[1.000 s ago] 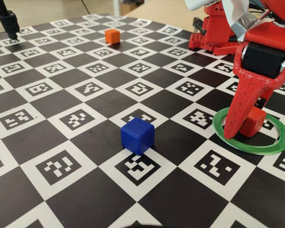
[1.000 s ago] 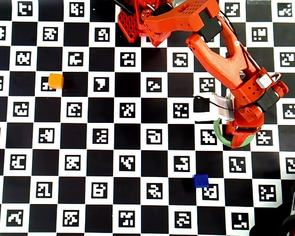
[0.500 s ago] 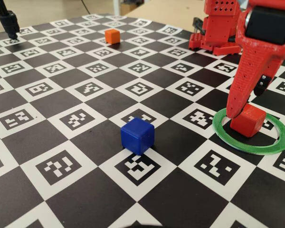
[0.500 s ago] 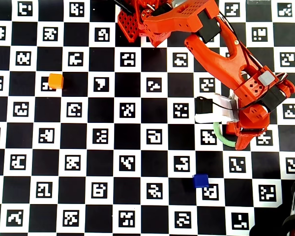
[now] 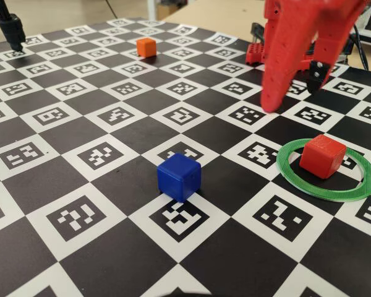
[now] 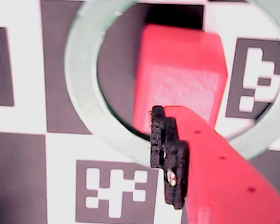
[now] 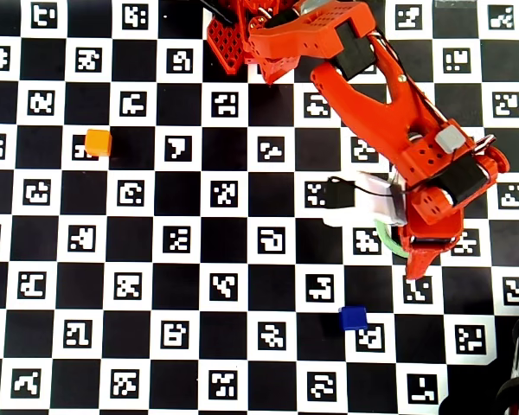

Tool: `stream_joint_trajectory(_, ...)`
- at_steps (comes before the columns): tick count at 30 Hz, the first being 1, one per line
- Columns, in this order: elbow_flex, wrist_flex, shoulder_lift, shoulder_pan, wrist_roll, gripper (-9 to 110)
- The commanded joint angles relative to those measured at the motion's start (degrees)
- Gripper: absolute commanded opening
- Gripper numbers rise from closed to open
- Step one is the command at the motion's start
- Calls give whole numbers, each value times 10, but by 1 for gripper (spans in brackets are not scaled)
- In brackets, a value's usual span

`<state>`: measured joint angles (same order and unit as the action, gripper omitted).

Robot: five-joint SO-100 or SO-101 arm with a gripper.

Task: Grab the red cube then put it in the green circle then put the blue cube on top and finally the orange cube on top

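Inside the green circle point(image 5: 328, 170) the red cube point(image 5: 322, 156) now sits alone on the checkered counter point(image 5: 80, 130) — a second ago the pincer point(image 5: 292, 93) was down around it, and it has since let go and risen clear. Its fingers hang apart and empty above and behind the ring in the fixed view; the wrist view looks straight down on the cube within the ring. That settles the first step, as far as I can judge. The blue cube point(image 5: 179, 176) waits near the ring, to its left in the fixed view — the likely next pick. The orange cube point(image 5: 146, 46) stands well apart at the far side.
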<state>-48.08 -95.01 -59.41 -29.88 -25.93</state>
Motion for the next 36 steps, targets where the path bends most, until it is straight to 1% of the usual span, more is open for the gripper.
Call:
stream_joint_trajectory(1, 56, -4, -68, 31, 50, 46)
stream_joint_trajectory(4, 81, -6, -59, 48, 77, 46)
stream_joint_trajectory(10, 192, -40, -8, 70, 112, 46)
stream_joint_trajectory(16, 223, -50, 31, 73, 122, 47)
stream_joint_trajectory(25, 291, 2, 115, 112, 159, 47)
stream_joint_trajectory(36, 323, 40, 209, 149, 151, 47)
